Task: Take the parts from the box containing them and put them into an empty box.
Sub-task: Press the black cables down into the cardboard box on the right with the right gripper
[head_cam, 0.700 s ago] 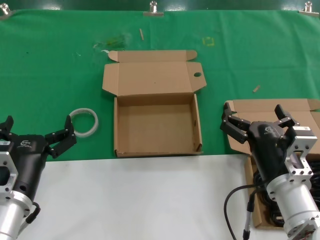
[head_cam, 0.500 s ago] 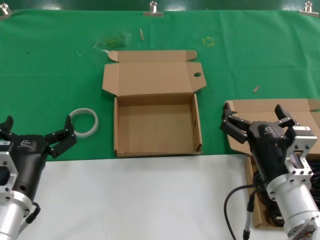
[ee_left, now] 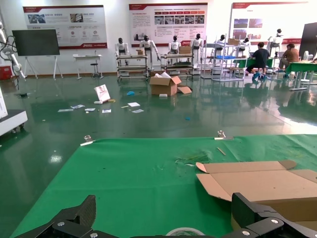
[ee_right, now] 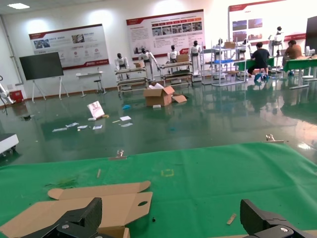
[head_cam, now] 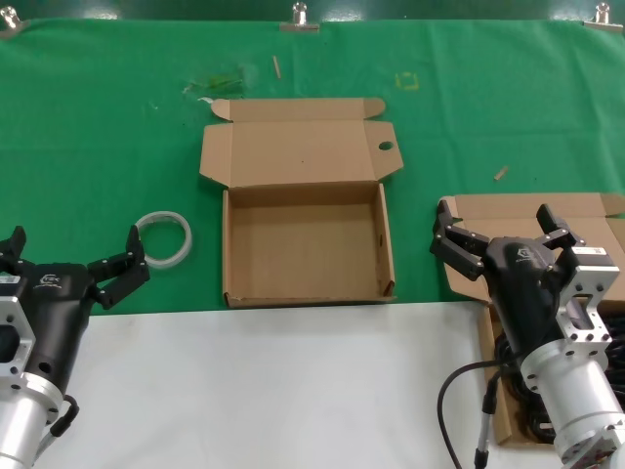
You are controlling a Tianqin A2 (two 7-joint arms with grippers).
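The empty box [head_cam: 305, 244] lies open in the middle of the green cloth, its lid [head_cam: 298, 151] with a small oval hole folded back; it also shows in the right wrist view [ee_right: 84, 206] and the left wrist view [ee_left: 257, 186]. The box containing the parts [head_cam: 527, 210] sits at the right, mostly hidden behind my right arm; black cables [head_cam: 513, 386] show at its near side. My right gripper [head_cam: 496, 233] is open and empty above that box's lid. My left gripper [head_cam: 66, 262] is open and empty at the near left, beside the white ring.
A white translucent ring [head_cam: 163, 237] lies left of the empty box. A white sheet [head_cam: 273, 381] covers the near part of the table. Small scraps [head_cam: 500, 173] lie on the cloth. Metal clips [head_cam: 300, 17] hold the cloth's far edge.
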